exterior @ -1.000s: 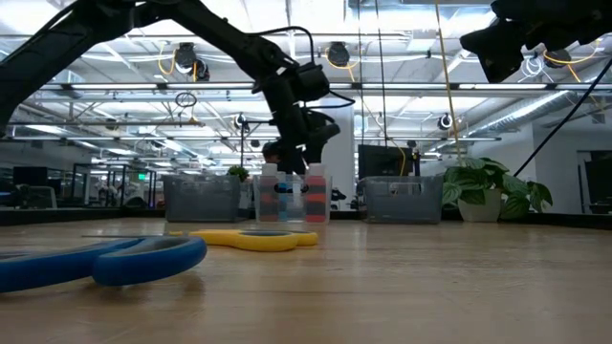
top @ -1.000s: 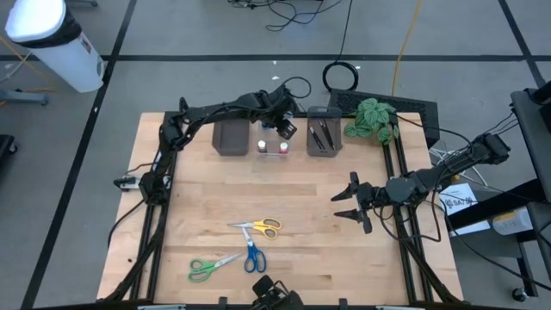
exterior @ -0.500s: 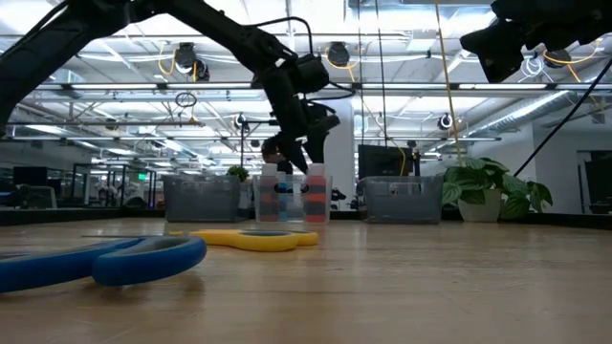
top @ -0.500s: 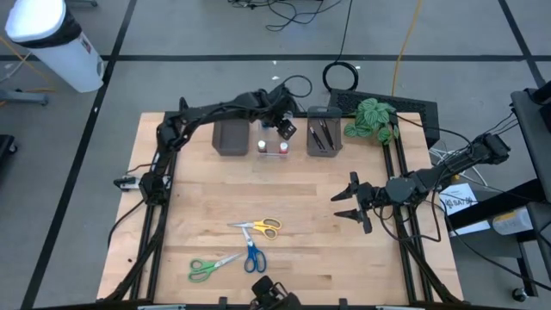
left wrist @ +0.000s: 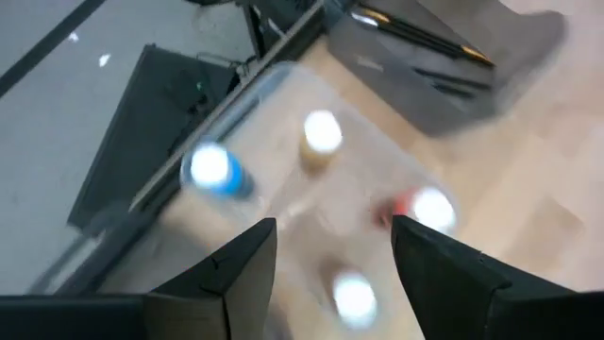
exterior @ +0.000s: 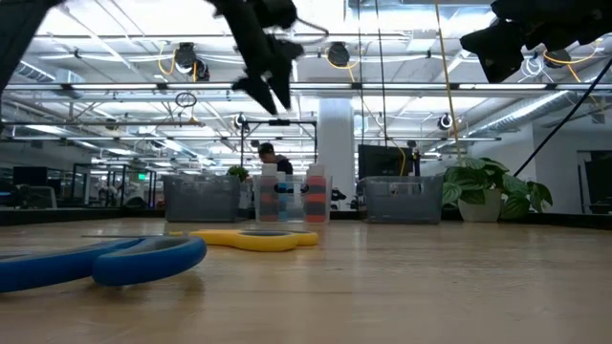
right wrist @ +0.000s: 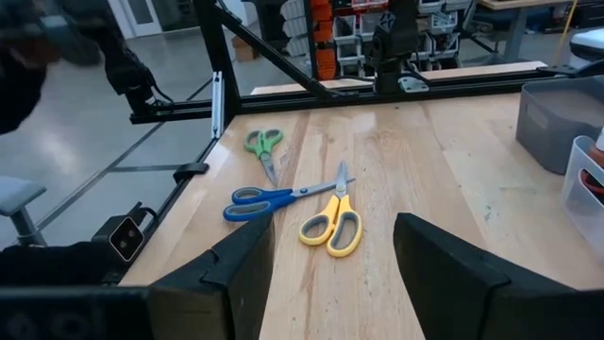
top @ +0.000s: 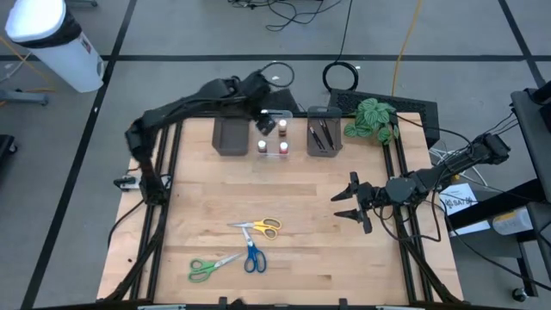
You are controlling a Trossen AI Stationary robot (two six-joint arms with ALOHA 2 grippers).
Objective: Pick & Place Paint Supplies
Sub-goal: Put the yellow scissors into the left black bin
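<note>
The left gripper, open and empty, is rising well above the clear bin holding the small pots, so a careless descent is risking tipping them, while the open right gripper is waiting far from it.

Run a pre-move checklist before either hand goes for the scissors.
1. Left hand empty and open, above the clear bin: ok.
2. Right hand open, nothing held, at the table's right: ok.
3. Yellow scissors, blue scissors, green scissors lie flat on the table: ok.
4. Scissors apart from each other: not ok, yellow and blue blades cross in the right wrist view.
5. Brushes in the grey bin: ok.
</note>
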